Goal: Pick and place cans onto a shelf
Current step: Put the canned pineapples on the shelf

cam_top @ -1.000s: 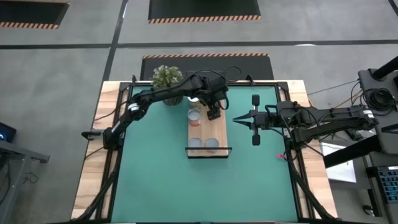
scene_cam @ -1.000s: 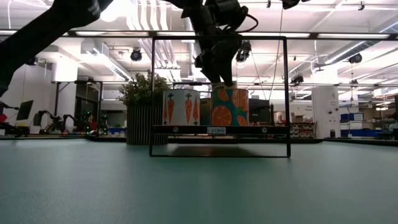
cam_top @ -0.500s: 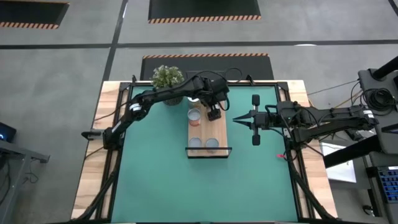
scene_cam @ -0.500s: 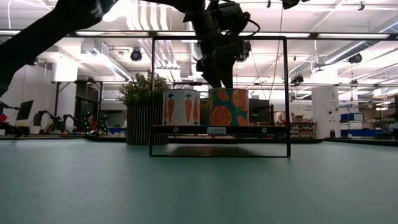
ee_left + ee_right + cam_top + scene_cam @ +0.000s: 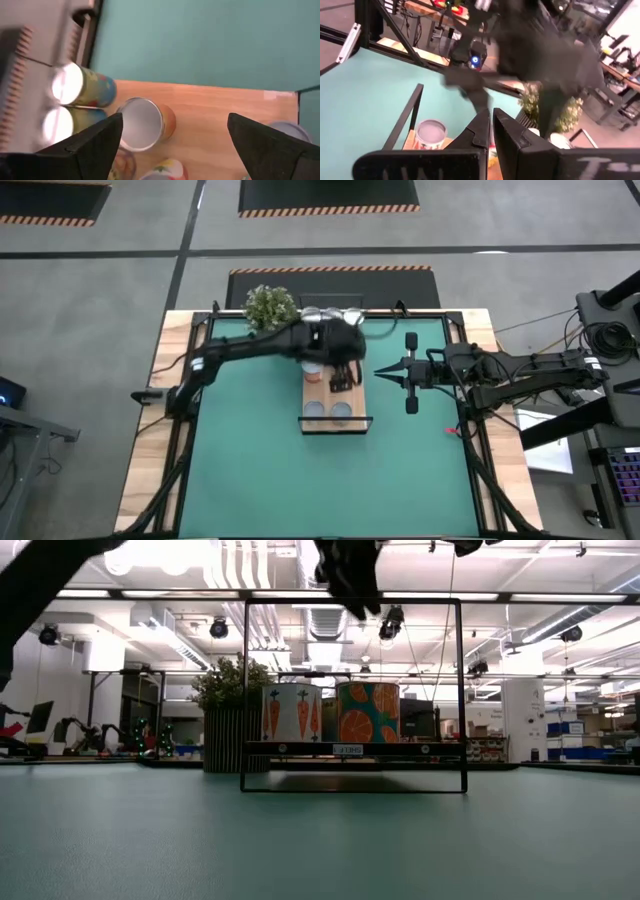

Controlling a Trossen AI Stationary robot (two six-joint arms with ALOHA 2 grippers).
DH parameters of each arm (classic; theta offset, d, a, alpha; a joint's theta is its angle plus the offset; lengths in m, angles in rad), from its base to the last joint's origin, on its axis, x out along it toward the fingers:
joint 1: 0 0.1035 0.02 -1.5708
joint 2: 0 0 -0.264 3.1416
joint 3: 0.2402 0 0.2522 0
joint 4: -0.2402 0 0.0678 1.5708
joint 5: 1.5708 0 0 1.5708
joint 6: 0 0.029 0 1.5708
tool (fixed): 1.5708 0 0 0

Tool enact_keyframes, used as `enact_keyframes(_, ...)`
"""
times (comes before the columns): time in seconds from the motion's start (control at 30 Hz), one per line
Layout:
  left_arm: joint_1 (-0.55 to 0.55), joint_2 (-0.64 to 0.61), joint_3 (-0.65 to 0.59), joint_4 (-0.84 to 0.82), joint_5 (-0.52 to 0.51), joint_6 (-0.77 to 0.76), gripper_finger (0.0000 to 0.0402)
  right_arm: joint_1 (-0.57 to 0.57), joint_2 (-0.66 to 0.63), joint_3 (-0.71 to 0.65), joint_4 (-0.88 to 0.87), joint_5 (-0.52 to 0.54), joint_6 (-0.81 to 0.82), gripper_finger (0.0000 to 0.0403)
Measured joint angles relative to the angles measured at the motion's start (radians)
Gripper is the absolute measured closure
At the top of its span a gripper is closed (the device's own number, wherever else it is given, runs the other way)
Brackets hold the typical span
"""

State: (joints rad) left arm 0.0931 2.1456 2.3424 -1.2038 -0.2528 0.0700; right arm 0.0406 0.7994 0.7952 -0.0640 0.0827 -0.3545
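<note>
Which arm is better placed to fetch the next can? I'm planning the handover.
Probably the left. Its gripper hangs open and empty above the long light-brown wooden shelf, close to the silver-topped cans beside the plant. The right gripper waits shut, off the shelf's side.

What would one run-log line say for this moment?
left gripper: open, empty, above shelf | orange can: on shelf | right gripper: shut, waiting beside shelf
</note>
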Motion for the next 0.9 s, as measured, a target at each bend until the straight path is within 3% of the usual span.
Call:
enact_keyframes(0.13, -0.099, -0.038, -0.007, 0.0, -0.121, 0.016, 0.0061, 0.0, 0.0, 0.0, -0.025, 0.045, 0.028, 0.039)
enact_keyframes(0.37, -0.211, -0.098, -0.105, 0.045, -0.142, -0.011, 0.0061, 0.0, 0.0, 0.0, -0.088, 0.102, 0.082, 0.039)
enact_keyframes(0.53, -0.273, -0.252, -0.471, 0.269, -0.277, -0.086, 0.006, 0.0, 0.0, 0.0, -0.112, 0.102, 0.14, 0.039)
enact_keyframes(0.7, -0.337, -0.461, -0.89, 0.633, -0.287, -0.154, 0.006, 0.0, 0.003, 0.0, -0.126, 0.102, 0.194, 0.039)
enact_keyframes(0.9, -0.433, -0.701, -1.254, 1.023, -0.289, -0.135, 0.006, 0.0, 0.048, 0.0, -0.1, 0.102, 0.273, 0.039)
